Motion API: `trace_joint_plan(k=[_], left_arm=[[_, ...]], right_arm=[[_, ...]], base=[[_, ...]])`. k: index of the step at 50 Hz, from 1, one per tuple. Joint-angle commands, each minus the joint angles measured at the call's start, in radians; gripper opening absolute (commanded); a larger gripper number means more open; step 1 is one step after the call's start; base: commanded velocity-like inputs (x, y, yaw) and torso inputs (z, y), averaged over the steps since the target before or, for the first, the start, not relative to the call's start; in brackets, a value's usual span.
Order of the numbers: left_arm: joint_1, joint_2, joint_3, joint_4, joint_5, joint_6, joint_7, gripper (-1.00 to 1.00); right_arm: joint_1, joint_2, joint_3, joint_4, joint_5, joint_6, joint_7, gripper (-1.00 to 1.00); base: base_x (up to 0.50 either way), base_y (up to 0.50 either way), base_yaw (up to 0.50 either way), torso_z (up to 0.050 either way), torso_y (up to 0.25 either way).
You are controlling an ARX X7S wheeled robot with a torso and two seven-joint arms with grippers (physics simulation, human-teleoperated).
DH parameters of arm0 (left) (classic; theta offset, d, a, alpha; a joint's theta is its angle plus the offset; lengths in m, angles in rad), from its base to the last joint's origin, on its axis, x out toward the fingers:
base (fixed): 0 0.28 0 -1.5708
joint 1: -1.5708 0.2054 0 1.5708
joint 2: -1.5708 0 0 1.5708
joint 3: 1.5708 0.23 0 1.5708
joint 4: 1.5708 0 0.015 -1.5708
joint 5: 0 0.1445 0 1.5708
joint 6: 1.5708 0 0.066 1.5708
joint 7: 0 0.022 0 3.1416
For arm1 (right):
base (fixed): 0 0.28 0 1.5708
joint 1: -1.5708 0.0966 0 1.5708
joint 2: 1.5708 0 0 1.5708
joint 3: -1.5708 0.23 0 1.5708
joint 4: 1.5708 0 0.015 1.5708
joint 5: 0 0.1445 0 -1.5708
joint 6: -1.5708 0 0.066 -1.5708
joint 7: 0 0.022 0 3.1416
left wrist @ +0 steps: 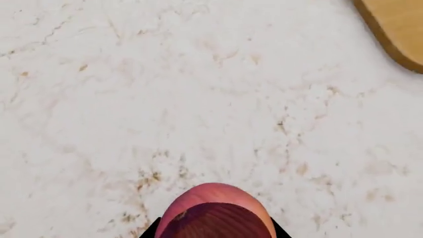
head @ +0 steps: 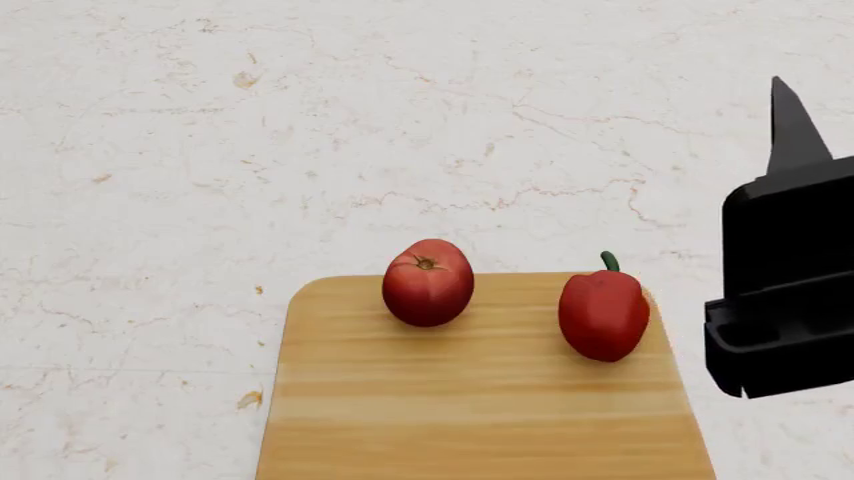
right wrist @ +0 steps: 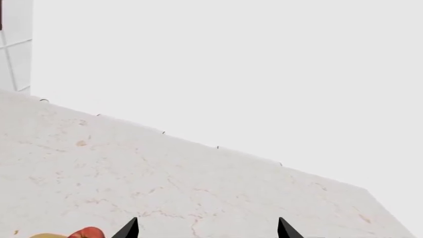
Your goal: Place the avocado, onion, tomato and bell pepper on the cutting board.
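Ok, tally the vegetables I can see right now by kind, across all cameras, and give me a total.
tomato: 1, on the cutting board
bell pepper: 1, on the board
onion: 1, between the left gripper's fingers, off the board
avocado: 0 in view
Total: 3

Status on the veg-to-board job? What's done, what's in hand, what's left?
Done: tomato and bell pepper sit on the cutting board.
In hand: the left hand holds the onion above the marble counter, with the board's corner off to one side in the left wrist view.
Left: set the onion down, then the avocado, which no view shows. Right hand is open and empty.
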Motion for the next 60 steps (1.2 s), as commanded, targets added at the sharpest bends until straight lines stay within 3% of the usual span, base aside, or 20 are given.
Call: trace_joint_plan(k=[1,21,40,60], left_arm=[[-0.090,0.125,-0.108,-0.019,-0.049,0.019,0.011,-1.00],[0.108,0.327,-0.150,-0.026,0.271,0.305,0.266,-1.00],[0.209,0.547,-0.138,-0.237,0.462,0.363,0.398,-1.00],[0.330,0.732,-0.149,-0.371,0.596,0.506,0.468,-1.00]], right_arm=[[0.013,-0.002,0.032,0.001,-0.012,0.002,-0.030,1.00],[-0.047,-0.015,0.046,-0.010,-0.069,-0.030,-0.066,1.00],[-0.217,0.030,0.107,-0.067,-0.163,-0.091,-0.174,1.00],[-0.262,0.030,0.115,-0.079,-0.192,-0.116,-0.184,1.00]], base=[[0.00,0.00,0.00,0.000,0.000],[0.00,0.00,0.00,0.000,0.000],[0.00,0.00,0.00,0.000,0.000],[0.00,0.00,0.00,0.000,0.000]])
